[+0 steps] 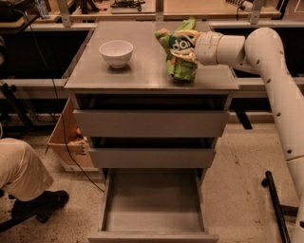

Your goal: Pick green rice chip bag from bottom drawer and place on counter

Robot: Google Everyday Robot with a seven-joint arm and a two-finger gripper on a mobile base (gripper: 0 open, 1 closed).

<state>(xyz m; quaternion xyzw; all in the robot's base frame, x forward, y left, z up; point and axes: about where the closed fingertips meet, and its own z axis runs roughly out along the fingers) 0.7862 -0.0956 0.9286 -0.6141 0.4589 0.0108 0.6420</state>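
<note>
The green rice chip bag (179, 51) stands upright on the right half of the counter (142, 66), its lower end touching the grey top. My gripper (186, 46) comes in from the right on the white arm and is opening to release the bag, its pale fingers (189, 34) still around the bag's upper part. The bottom drawer (153, 205) is pulled far out below and shows a bare grey floor. The two higher drawers stand slightly open.
A white bowl (116, 52) stands on the left half of the counter. A person's leg and shoe (28, 190) are at the lower left. A cardboard box (66, 137) sits left of the cabinet. A tan workbench (199, 7) runs behind.
</note>
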